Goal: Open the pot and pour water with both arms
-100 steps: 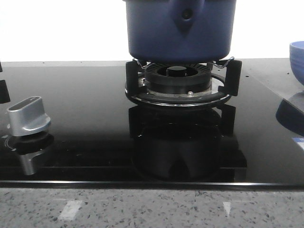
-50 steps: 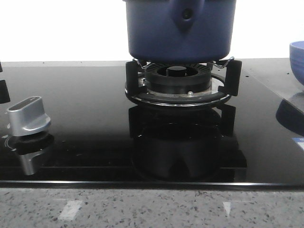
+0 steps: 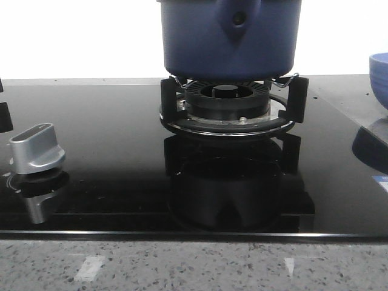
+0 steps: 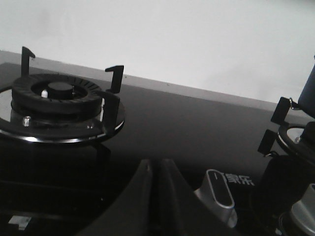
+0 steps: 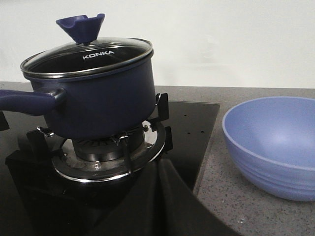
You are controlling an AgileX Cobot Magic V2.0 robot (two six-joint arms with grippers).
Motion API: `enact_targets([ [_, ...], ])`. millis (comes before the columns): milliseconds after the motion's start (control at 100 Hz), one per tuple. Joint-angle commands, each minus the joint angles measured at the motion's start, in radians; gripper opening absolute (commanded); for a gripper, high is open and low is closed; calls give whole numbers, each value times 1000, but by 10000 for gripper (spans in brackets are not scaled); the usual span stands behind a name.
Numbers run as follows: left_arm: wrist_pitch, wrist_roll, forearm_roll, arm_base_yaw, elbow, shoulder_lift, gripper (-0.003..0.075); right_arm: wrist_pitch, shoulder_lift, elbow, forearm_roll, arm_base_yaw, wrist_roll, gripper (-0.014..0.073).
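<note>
The dark navy pot (image 3: 230, 42) stands on the burner grate (image 3: 229, 109) at the middle back of the hob. In the right wrist view the pot (image 5: 98, 96) wears a glass lid (image 5: 87, 56) with a blue cone knob (image 5: 81, 27), and its handle (image 5: 24, 101) points toward the hob's front. My right gripper (image 5: 157, 164) is shut and empty, low in front of that burner and apart from the pot. My left gripper (image 4: 155, 164) is shut and empty above the black glass, between a bare burner (image 4: 59, 96) and a silver knob (image 4: 219, 189).
A light-blue bowl (image 5: 270, 145) sits on the speckled counter right of the hob; its rim shows as the bowl (image 3: 379, 73) at the front view's right edge. A silver control knob (image 3: 36, 148) stands front left. The hob's front edge (image 3: 194, 233) meets the granite counter.
</note>
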Motion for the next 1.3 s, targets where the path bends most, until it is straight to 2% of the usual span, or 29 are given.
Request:
enact_targets([
  [0,-5,-12,-5,-4,34,-29,-20,-35,7,-27,26,4,-10,-47],
  [60,26,-12,-5,-8,34,-29,-20,-35,7,-27,26,4,-10,-47],
  [990,22,-12,-5,-8,32,-29,-20,-40,7,-27,19,4,-10,-47],
  [1070,22,-12,-5,-8,32,-29,-20,-81,7,-27,-60,4,14,-47],
  [1130,22,-12,-5,-8,32,-29,-20,-141,7,-27,-163,4,176,-47],
  [1180,22,-12,-5,-8,32,-29,-20,-197,7,-27,-345,2,366,-47],
  [1250,22,-12,-5,-8,32,-29,-20,-230,7,-25,-723,2,665,-47],
  [1290,22,-12,-5,-8,32,-29,-20,-242,7,-20,-883,2,833,-47],
])
